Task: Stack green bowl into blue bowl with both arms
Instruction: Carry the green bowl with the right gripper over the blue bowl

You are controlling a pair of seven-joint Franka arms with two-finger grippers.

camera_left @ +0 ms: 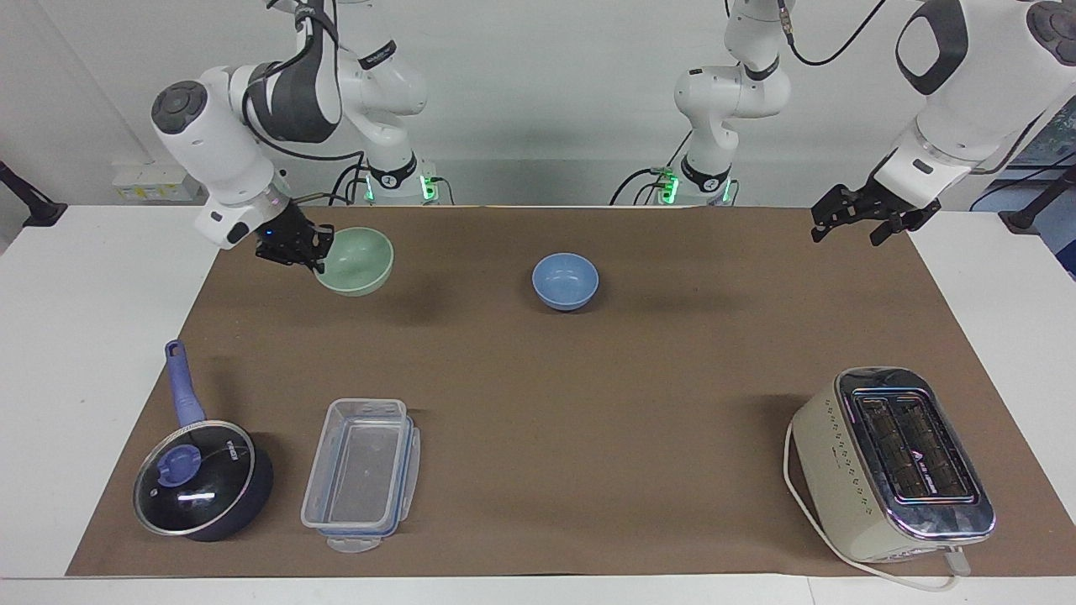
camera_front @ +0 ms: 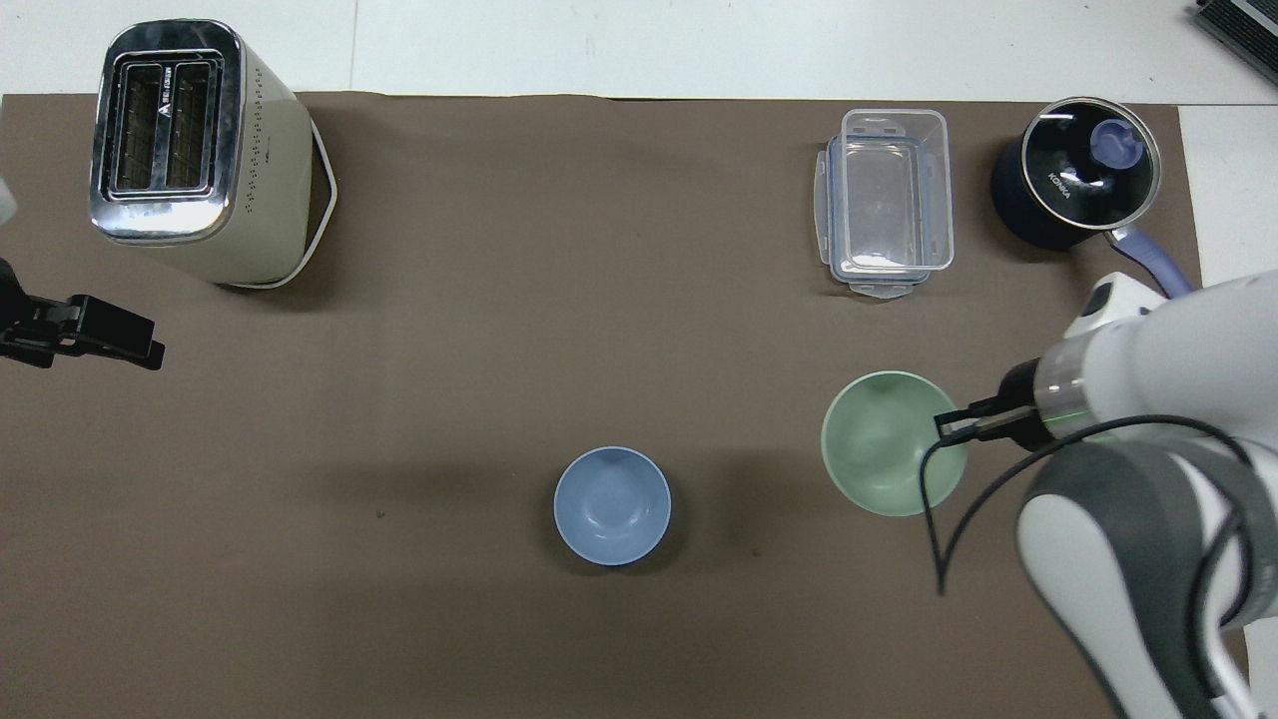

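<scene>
Hanging clear of the brown mat (camera_left: 588,403), the green bowl (camera_left: 360,261) is pinched by its rim in the right gripper (camera_left: 313,249), its mouth tipped a little upward and its shadow cast on the mat below. It is held toward the right arm's end of the table, well apart from the blue bowl (camera_left: 565,281), which sits upright and empty near the middle of the mat. In the overhead view the green bowl (camera_front: 892,442) shows its full interior, while the right gripper (camera_front: 949,427) is largely covered by its own white wrist, so only the clenched tip on the rim shows. The left gripper (camera_left: 851,217) hangs over the mat's edge at the left arm's end, jaws released and holding nothing; overhead it (camera_front: 100,335) is cut off by the frame edge. A clear container (camera_left: 361,472), a lidded pan (camera_left: 202,479) and a toaster (camera_left: 891,462) stand along the side farthest from the robots.
</scene>
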